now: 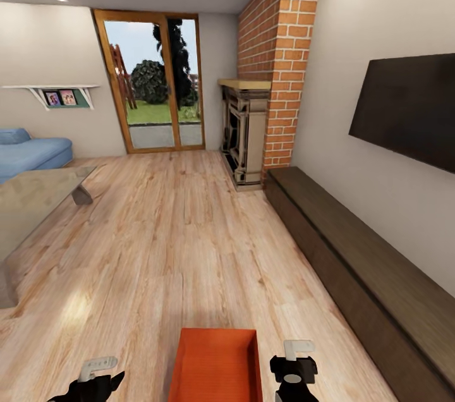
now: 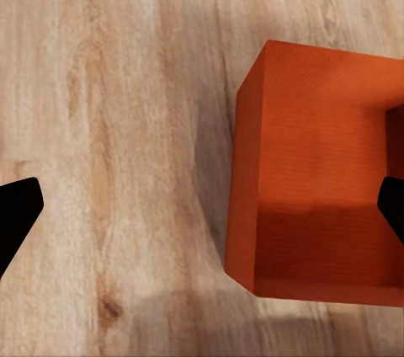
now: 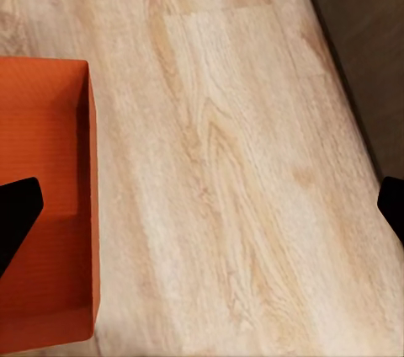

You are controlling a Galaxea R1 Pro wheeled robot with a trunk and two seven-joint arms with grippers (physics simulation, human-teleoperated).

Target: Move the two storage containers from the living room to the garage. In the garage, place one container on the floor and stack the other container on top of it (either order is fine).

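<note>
An orange-red storage container [image 1: 216, 364] sits on the light wood-plank floor of the living room, at the bottom middle of the head view, between my two arms. My left gripper [image 1: 95, 377] hangs to its left and my right gripper [image 1: 294, 364] to its right, both above the floor and apart from the bin. In the left wrist view the container [image 2: 313, 180] lies under one side of the open left gripper [image 2: 202, 210]. In the right wrist view the container [image 3: 42, 205] shows at one edge, beside the open right gripper [image 3: 204, 208]. Nothing is held.
A long dark low cabinet [image 1: 354, 250] runs along the right wall under the TV [image 1: 411, 108]. The brick fireplace [image 1: 275, 60] stands beyond it. A glass coffee table [image 1: 31, 200] and blue sofa [image 1: 31, 152] are at left. Glass doors [image 1: 155, 83] are at the far end.
</note>
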